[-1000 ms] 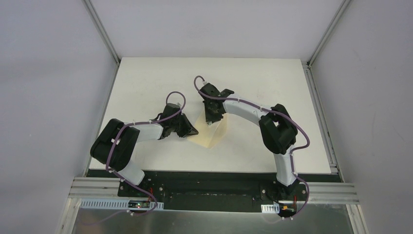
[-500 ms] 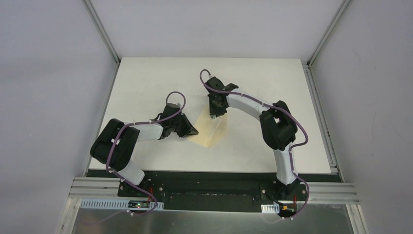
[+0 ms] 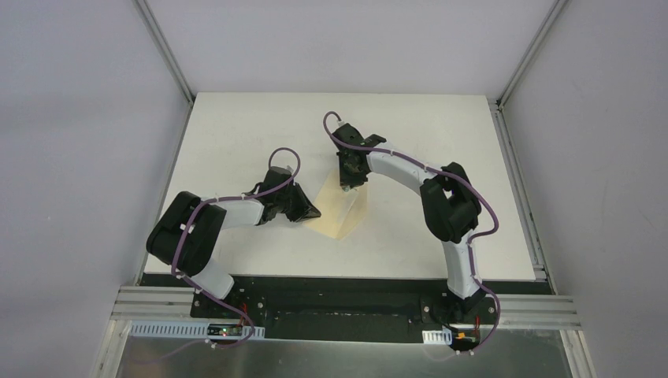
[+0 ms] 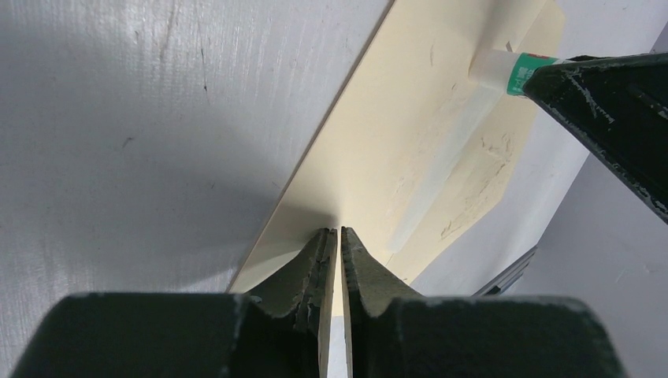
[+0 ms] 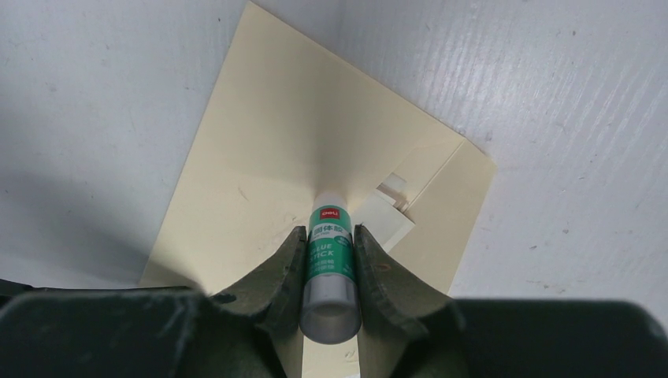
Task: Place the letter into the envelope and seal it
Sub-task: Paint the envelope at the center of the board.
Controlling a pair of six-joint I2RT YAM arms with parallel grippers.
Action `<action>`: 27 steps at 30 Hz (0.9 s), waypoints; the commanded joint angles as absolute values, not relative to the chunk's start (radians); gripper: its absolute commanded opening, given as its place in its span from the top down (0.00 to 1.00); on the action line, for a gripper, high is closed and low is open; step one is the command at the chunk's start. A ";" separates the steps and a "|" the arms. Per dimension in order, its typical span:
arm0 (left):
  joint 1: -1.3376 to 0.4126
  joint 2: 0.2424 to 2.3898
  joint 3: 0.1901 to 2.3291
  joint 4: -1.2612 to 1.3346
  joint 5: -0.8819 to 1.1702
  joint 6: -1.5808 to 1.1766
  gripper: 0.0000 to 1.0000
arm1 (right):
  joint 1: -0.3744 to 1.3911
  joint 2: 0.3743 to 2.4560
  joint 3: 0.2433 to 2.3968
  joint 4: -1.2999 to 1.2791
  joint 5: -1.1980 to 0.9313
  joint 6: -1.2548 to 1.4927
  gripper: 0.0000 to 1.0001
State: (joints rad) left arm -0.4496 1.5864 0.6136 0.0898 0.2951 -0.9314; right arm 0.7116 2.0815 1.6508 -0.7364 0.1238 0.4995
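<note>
On white surface: left end effector is pressing yellow-tan manila envelope steady; right end effector is clamping white-green glue stick for sealing.

- Glue stick: white tube, green label lettered "GLUE STICK", grey near end toward me.
- Bench: white, faintly ribbed, scuffed.
- Pale grey walls ring my bench.

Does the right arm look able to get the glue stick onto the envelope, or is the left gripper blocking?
Probably yes: the glue stick in the right gripper has its tip on the envelope, and the left gripper presses down near a corner, clear of it.
</note>
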 commanded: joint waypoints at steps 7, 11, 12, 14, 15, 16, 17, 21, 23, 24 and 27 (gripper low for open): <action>-0.440 1.641 0.601 0.027 0.249 -0.903 0.89 | 0.781 2.099 1.644 -0.755 0.111 0.498 1.00; -0.440 1.647 0.601 0.032 0.253 -0.904 0.89 | 0.799 2.103 1.643 -0.758 0.094 0.497 1.00; -0.440 1.647 0.602 0.034 0.253 -0.905 0.89 | 0.804 2.105 1.642 -0.761 0.091 0.496 1.00; -0.440 1.647 0.602 0.034 0.253 -0.904 0.89 | 0.810 2.104 1.640 -0.766 0.086 0.495 1.00; -0.440 1.647 0.601 0.034 0.253 -0.907 0.89 | 0.814 2.102 1.639 -0.769 0.084 0.495 1.00; -0.440 1.647 0.601 0.035 0.253 -0.907 0.89 | 0.816 2.100 1.635 -0.772 0.083 0.495 1.00; -0.440 1.648 0.601 0.035 0.253 -0.907 0.89 | 0.817 2.098 1.629 -0.775 0.079 0.493 1.00; -0.440 1.648 0.601 0.035 0.252 -0.910 0.89 | 0.829 2.090 1.614 -0.794 0.062 0.485 1.00; -0.440 1.649 0.600 0.036 0.250 -0.913 0.89 | 0.837 2.085 1.602 -0.802 0.064 0.479 1.00; -0.440 1.647 0.600 0.036 0.250 -0.916 0.89 | 0.840 2.083 1.593 -0.807 0.063 0.477 1.00; -0.440 1.643 0.597 0.035 0.242 -0.922 0.89 | 0.844 2.076 1.572 -0.816 0.051 0.474 1.00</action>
